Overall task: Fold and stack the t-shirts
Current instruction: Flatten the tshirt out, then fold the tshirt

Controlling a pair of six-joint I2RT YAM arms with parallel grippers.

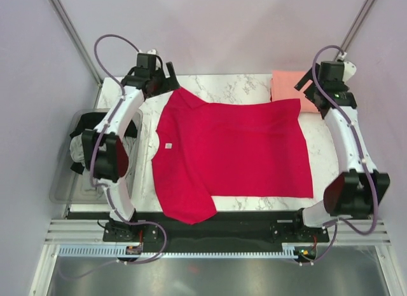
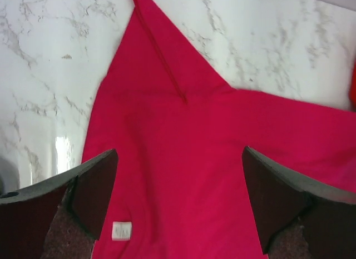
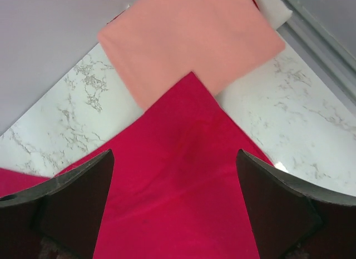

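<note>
Left gripper (image 2: 178,153): jaws wide apart, empty, over the far sleeve of the red t-shirt (image 2: 167,103). Right gripper (image 3: 173,153): likewise wide, empty, over the far hem corner.

Shirt lies spread on the table (image 1: 235,86). Best to pinch both far points together and draw them evenly.

Right wrist view shows the corner lapping the folded pink t-shirt (image 3: 189,42). Only the top view shows the near sleeve past the table edge.

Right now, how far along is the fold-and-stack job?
Done: the salmon pink shirt lies folded at far right. In hand: the red shirt is spread flat; left gripper and right gripper hang open over its far corners, holding nothing. Left: folding it, stacking it, plus the cloth in the clear bin.
</note>
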